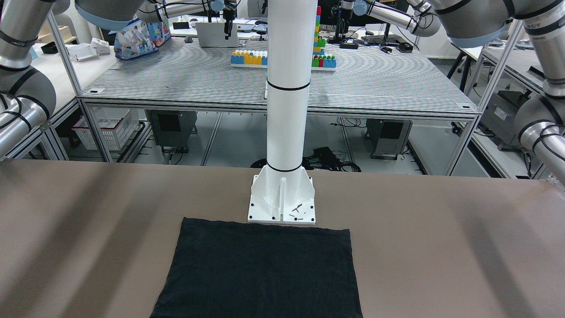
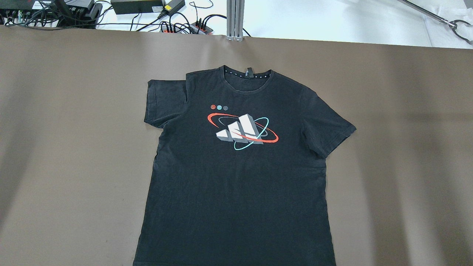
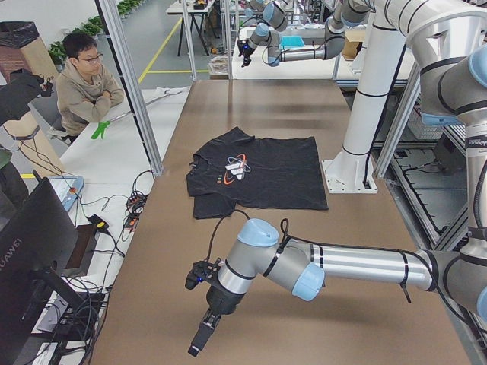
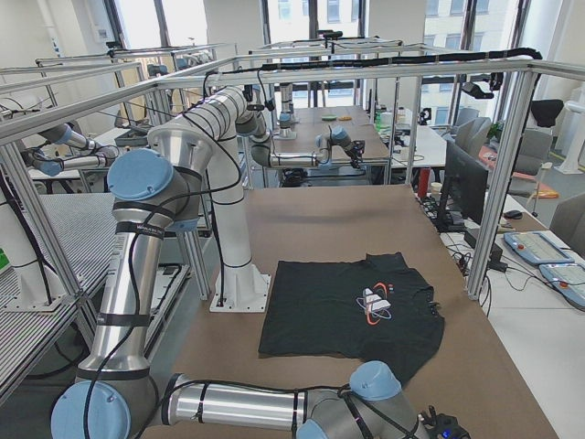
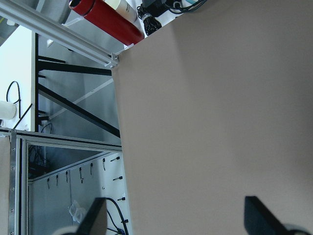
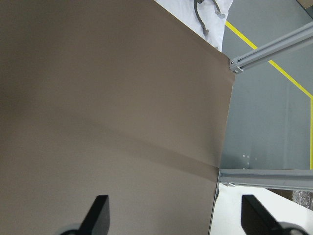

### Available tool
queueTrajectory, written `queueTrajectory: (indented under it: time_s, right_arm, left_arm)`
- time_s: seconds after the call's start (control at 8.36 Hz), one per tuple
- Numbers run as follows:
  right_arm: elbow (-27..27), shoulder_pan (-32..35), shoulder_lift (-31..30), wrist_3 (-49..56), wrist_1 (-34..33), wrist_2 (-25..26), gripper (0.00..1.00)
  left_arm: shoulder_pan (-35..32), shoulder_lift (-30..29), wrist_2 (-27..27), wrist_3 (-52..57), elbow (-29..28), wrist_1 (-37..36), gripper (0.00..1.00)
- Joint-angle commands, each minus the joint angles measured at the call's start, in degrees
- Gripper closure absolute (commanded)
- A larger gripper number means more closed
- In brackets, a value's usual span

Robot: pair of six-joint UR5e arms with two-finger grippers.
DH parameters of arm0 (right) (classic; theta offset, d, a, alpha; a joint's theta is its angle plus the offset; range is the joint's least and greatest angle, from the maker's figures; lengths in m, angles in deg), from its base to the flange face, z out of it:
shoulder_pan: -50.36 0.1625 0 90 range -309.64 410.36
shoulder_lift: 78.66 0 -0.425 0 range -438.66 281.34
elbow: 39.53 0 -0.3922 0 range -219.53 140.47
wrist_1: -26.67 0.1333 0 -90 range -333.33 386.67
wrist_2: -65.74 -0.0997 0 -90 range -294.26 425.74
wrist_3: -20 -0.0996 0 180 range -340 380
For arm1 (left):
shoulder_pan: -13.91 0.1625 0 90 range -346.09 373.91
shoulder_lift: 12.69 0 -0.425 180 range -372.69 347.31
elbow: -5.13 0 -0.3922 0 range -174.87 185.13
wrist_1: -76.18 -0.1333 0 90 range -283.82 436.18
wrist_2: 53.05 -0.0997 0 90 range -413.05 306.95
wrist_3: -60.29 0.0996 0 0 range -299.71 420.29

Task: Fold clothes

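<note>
Black T-shirt (image 2: 236, 177), printed chest: flat, face up, mid-table (image 2: 55, 129), hem seemingly touching white post base (image 1: 282, 198). Left gripper (image 5: 176, 218), right gripper (image 6: 177, 215): jaws wide, holding nothing, over bare tabletop.

HUAWEI on back of monitor (image 3: 30, 251) (side view); three-bar logo (image 2: 240, 131) on black t-shirt (image 2: 236, 192); neck label (image 2: 249, 72) unreadable.

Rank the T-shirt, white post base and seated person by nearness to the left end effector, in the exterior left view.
From the left end effector:
1. T-shirt, mid-table.
2. White post base, robot's side.
3. Seated person, beyond the table.
</note>
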Motion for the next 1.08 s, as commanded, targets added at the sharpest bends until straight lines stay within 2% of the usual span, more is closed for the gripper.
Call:
queueTrajectory:
  time_s: [0.0,0.48,0.84,0.96]
  right_arm:
    - [0.1,1.0,-0.1,1.9,0.0,-0.1,0.05]
    - [3.7,3.0,0.1,3.0,-1.1,-0.9,0.05]
    - [8.0,2.9,2.5,1.0,-11.0,-1.3,0.05]
    - [7.9,2.7,2.6,-3.2,-11.2,-1.6,0.05]
  left_arm:
    - [0.0,0.7,-0.4,0.5,0.2,0.9,0.00]
    - [0.0,0.8,-0.4,0.6,0.2,1.7,0.00]
    - [0.0,1.0,2.8,0.6,-0.3,1.7,0.00]
    - [0.0,2.4,5.6,0.6,0.3,2.6,0.00]
